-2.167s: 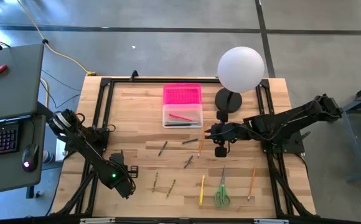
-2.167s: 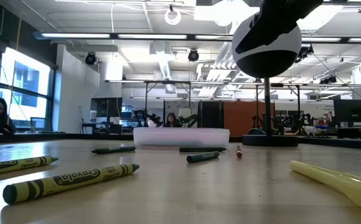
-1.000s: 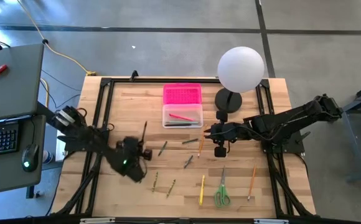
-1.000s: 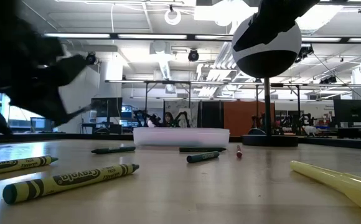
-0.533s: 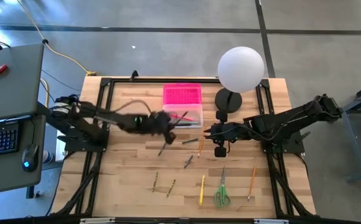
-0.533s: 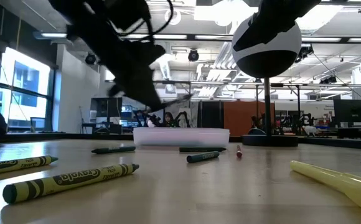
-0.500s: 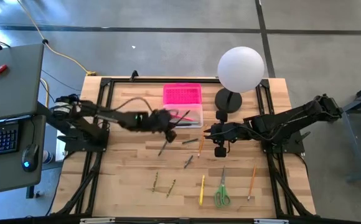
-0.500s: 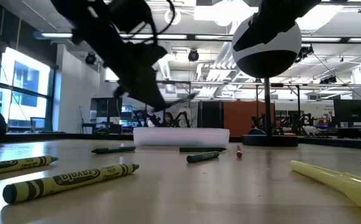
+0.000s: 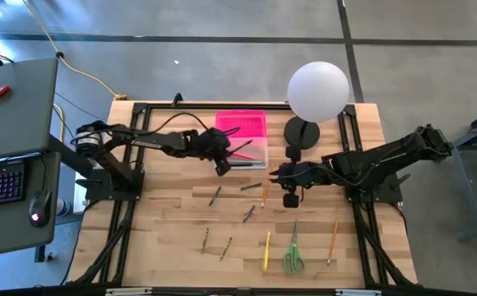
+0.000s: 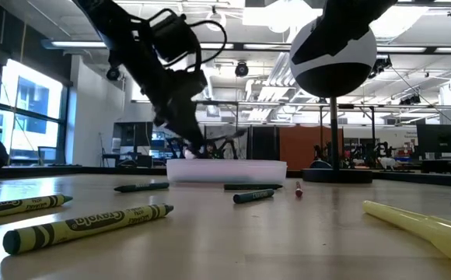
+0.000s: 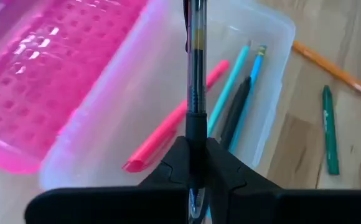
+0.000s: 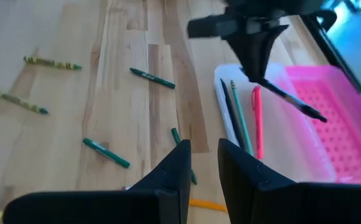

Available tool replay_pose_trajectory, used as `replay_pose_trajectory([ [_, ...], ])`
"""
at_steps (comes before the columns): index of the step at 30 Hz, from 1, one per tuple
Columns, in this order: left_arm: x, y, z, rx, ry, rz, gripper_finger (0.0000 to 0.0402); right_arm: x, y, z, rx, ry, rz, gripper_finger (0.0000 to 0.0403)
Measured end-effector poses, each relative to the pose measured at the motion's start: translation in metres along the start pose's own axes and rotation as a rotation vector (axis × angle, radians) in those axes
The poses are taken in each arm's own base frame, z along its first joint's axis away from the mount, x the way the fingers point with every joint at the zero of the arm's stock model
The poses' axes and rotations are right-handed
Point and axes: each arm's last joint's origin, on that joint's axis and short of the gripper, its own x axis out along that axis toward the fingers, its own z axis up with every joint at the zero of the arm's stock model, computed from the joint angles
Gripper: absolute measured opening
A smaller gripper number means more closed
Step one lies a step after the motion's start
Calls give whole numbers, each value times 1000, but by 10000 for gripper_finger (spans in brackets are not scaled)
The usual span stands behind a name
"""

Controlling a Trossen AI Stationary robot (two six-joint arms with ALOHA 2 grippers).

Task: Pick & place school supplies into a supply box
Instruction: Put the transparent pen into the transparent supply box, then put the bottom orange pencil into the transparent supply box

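My left gripper (image 9: 224, 162) is over the clear supply box (image 9: 241, 154), shut on a dark pen (image 11: 195, 74). The box's pink lid (image 9: 241, 125) lies open on its far side. A pink pen (image 11: 174, 134), teal pencils and a dark pen lie inside the box. My right gripper (image 12: 204, 158) hovers near the lamp base, open by a narrow gap, holding nothing. Green-handled scissors (image 9: 294, 255), a yellow pen (image 9: 266, 251), an orange pencil (image 9: 333, 241) and several crayons lie flat on the table. My left gripper pinches the dark pen between its two fingers at the black grip section (image 11: 196, 127), near one end. The fingers slant down from the table's left. The rest of the pen (image 12: 292, 99) sticks out ahead of them, lifted clear above the box's tray.
A white globe lamp (image 9: 317, 90) stands on a dark base (image 9: 302, 133) right of the box, close to my right gripper. Olive crayons (image 10: 85, 225) lie near the front edge. Dark crayons (image 9: 215, 195) and an orange pencil (image 9: 265, 193) lie mid-table. A black frame rims the table.
My left gripper has swung from the table's near-left part toward the far side, carrying the dark pen, and has come up over the clear box. The pen has been picked up by its fingers. My right arm has kept still.
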Motion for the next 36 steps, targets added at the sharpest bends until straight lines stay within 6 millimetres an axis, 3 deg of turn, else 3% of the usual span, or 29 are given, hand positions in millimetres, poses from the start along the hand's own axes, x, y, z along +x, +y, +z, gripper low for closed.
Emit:
replay_pose_trajectory([
  [5, 14, 0, -10, 51, 69, 12, 78, 0, -1, -1, 126, 2, -22, 59],
  [10, 16, 0, -10, 65, 64, 22, 117, 7, 2, -4, 252, 32, -18, 59],
  [18, 16, 0, -9, 91, 53, 14, 146, 24, 8, -7, 74, 73, 64, 59],
  [22, 16, -1, -4, 38, 9, 8, 141, 30, 7, -7, 158, 71, 47, 59],
  [26, 16, 0, -4, 35, -1, 30, 132, 14, 8, -13, 245, 213, 31, 59],
  [29, 16, 0, -5, 35, 13, 38, 125, -5, 11, -19, 465, 354, 18, 59],
  [32, 16, -1, -5, 28, 10, 21, 119, -18, 24, -31, 647, 516, 37, 59],
  [36, 16, -1, -5, 6, 8, 21, 111, -34, 50, -51, 764, 683, -22, 59],
])
